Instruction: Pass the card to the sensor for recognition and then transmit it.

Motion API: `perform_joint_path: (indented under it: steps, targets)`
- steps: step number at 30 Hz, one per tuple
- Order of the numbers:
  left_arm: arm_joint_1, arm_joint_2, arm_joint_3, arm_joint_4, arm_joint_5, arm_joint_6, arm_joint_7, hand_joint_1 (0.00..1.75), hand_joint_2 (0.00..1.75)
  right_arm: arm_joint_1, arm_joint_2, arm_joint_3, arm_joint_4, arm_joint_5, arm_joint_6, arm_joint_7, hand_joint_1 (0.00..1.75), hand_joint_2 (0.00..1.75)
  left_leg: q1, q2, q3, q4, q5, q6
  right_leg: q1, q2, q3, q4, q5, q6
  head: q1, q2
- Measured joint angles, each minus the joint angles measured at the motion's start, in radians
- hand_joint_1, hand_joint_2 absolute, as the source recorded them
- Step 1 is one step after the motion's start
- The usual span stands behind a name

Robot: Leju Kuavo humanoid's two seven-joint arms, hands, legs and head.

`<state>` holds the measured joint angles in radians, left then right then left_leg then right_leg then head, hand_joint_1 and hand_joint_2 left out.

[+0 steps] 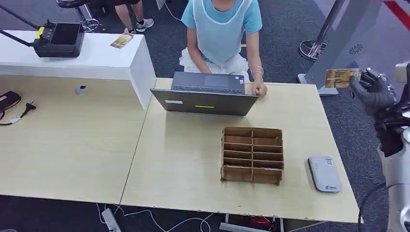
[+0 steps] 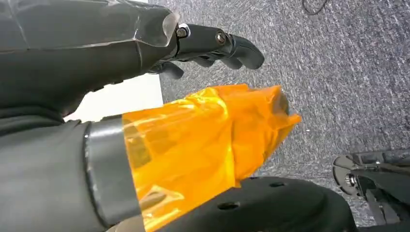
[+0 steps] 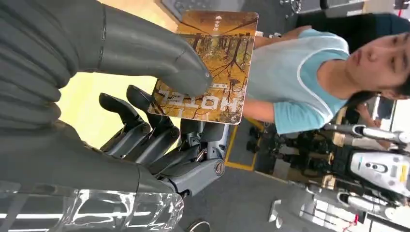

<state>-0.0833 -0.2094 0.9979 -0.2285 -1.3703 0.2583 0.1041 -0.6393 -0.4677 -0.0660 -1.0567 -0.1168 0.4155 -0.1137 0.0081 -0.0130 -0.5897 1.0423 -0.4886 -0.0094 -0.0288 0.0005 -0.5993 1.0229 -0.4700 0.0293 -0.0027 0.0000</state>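
Head view: right hand raised off the table's far right corner, pinching card between thumb and fingers. Left hand over carpet, fingers open, holding nothing; right hand's card partly hidden behind the thumb.

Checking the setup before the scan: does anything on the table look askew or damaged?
Mostly tidy. The wooden divider tray sits square, the laptop slightly turned. The card reader lies a little angled near the table's right edge. The right hand holds the card.
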Motion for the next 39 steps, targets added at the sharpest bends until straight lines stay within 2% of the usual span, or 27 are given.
perform_joint_path:
  steps: [11, 15, 28, 39]
  targets:
    - [0.005, 0.003, 0.017, 0.000, 0.012, 0.003, -0.010, 0.00, 0.00, 0.207, -0.172, -0.001, -0.048, -0.086, 0.104, -0.036, 1.75, 1.75, 0.000, -0.001, 0.000, 0.000, -0.001, 0.001, 0.000, -0.001, 0.000, -0.001, -0.001, 0.001, 0.000, 0.000]
    - [0.007, 0.003, 0.021, 0.000, 0.015, 0.002, -0.015, 0.00, 0.00, 0.304, -0.217, -0.023, -0.085, -0.116, 0.122, -0.048, 1.75, 1.75, 0.000, -0.001, -0.001, 0.000, -0.001, 0.001, 0.000, -0.001, 0.000, -0.001, -0.001, 0.000, 0.000, 0.000]
    - [0.007, 0.006, 0.024, 0.000, 0.014, 0.008, -0.018, 0.00, 0.00, 0.430, -0.254, -0.051, -0.137, -0.114, 0.122, -0.048, 1.75, 1.75, 0.000, 0.001, 0.000, 0.000, -0.001, 0.000, 0.000, 0.001, 0.000, -0.001, -0.001, 0.000, 0.000, 0.000]
    - [0.007, 0.007, 0.024, 0.000, 0.008, 0.009, -0.026, 0.00, 0.00, 0.456, -0.278, -0.050, -0.144, -0.098, 0.125, -0.034, 1.75, 1.75, 0.000, 0.001, 0.000, 0.000, -0.001, 0.000, 0.000, 0.000, 0.000, -0.001, -0.001, 0.000, 0.000, 0.000]
